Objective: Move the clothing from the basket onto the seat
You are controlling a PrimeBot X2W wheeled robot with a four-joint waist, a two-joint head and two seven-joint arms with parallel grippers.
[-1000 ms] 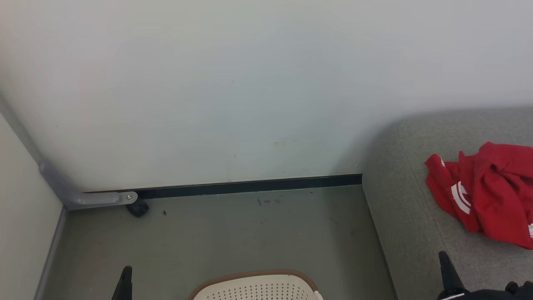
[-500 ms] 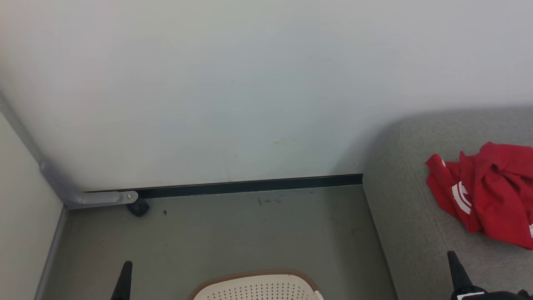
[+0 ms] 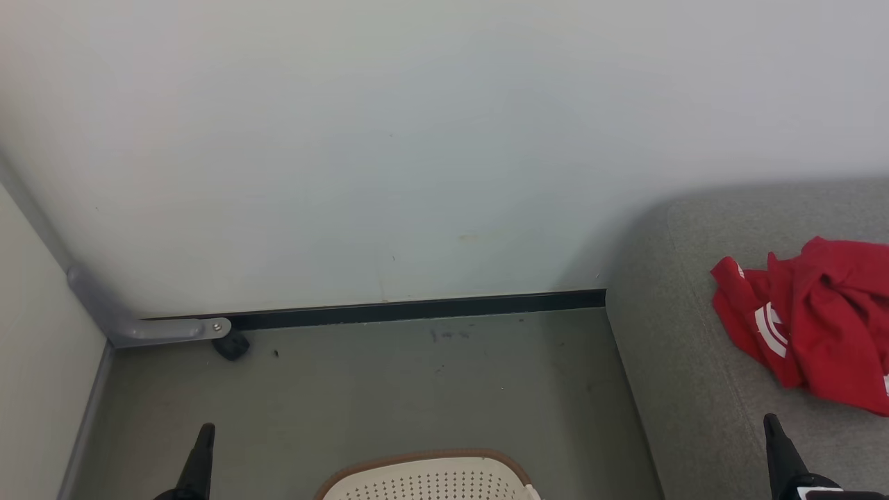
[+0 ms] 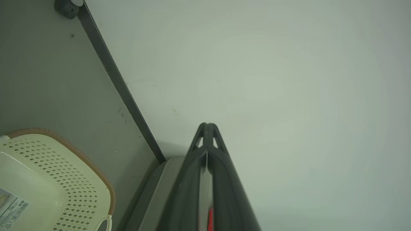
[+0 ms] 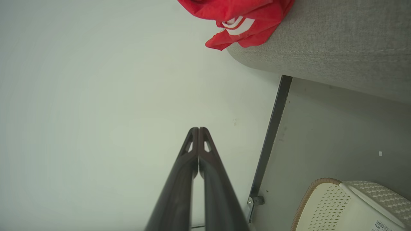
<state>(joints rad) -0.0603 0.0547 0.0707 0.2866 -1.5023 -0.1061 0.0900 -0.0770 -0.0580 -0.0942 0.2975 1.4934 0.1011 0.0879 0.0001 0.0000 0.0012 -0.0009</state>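
Head view: clothing [image 3: 819, 326] lies on the seat [image 3: 680, 361] beyond the right gripper [image 3: 771, 425] — the basket [image 3: 424, 456], between it and the left gripper [image 3: 205, 432], shows no red, so the task is likely done. Both grippers are pinched closed, empty.

Clothing [image 3: 819, 326] on the seat [image 3: 667, 361]; basket [image 3: 430, 482] on the floor [image 3: 382, 389]

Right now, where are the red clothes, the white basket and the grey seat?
Bright red fabric clothing [image 3: 816, 326]: head view, crumpled middle.
Cream-white perforated plastic basket [image 3: 430, 483]: head view, holed wall.
Light grey fabric seat [image 3: 680, 361]: head view, bare cushion.
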